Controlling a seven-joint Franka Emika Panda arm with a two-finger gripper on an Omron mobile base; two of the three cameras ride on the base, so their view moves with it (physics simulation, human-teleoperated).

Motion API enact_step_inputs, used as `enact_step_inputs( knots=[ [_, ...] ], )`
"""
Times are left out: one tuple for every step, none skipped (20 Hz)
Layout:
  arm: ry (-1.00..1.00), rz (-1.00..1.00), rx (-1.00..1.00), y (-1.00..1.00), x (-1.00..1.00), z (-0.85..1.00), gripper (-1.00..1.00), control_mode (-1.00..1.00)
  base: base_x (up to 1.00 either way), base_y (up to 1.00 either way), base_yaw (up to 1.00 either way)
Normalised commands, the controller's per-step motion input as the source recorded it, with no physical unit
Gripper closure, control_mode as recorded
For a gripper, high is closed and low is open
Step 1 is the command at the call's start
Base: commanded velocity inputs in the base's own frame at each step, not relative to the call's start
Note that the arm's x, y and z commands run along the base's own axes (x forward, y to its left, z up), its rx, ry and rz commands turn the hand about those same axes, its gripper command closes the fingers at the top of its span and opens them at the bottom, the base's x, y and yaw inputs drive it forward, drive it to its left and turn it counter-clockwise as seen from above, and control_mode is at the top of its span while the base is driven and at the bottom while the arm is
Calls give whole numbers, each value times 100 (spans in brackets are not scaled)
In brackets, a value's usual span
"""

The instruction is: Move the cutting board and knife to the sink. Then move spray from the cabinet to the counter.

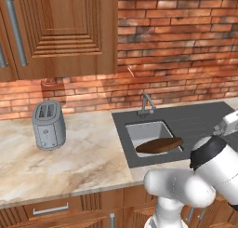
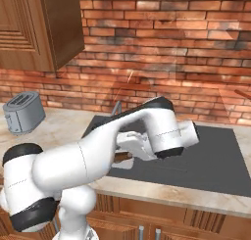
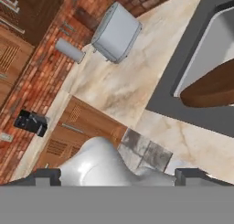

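The dark brown oval cutting board (image 1: 159, 145) lies tilted across the front right of the pale sink (image 1: 148, 129); in the hand view the cutting board (image 3: 212, 86) rests over the sink (image 3: 215, 45) rim. My gripper (image 3: 119, 176) is open, fingertips wide apart with nothing between them. The gripper (image 2: 131, 145) hangs over the drainboard to the right of the sink, well clear of the cutting board (image 2: 123, 157), and faces back over the counter (image 1: 79, 152). The cabinet (image 1: 60, 31) on the wall is shut. Knife and spray are out of view.
A grey toaster (image 1: 49, 124) stands on the counter at the left, well apart from the sink. The dark drainboard surround (image 1: 200, 122) runs to the right, with a small tap (image 1: 146, 103) behind the basin. My arm bends low over the counter's front edge.
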Motion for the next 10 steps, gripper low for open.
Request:
enact_step_inputs(
  knots=[
    [-43,0,0,25,-51,49,-100,-100,0,0,0],
    [-44,0,0,18,-49,41,-100,-100,0,0,0],
    [-44,2,0,19,-49,35,-100,-100,0,0,0],
    [-43,4,0,23,-45,26,-100,-100,0,0,0],
    [-40,7,0,24,-36,14,-100,-100,0,0,0],
    [-40,9,0,16,-36,10,-100,-100,0,0,0],
    [-30,13,0,13,-18,0,-100,-100,0,0,0],
    [-17,15,0,21,0,0,-100,-100,0,0,0],
    [0,17,-1,23,0,-10,-100,-100,0,0,0],
    [0,0,0,0,0,0,-100,-100,0,0,0]
  ],
)
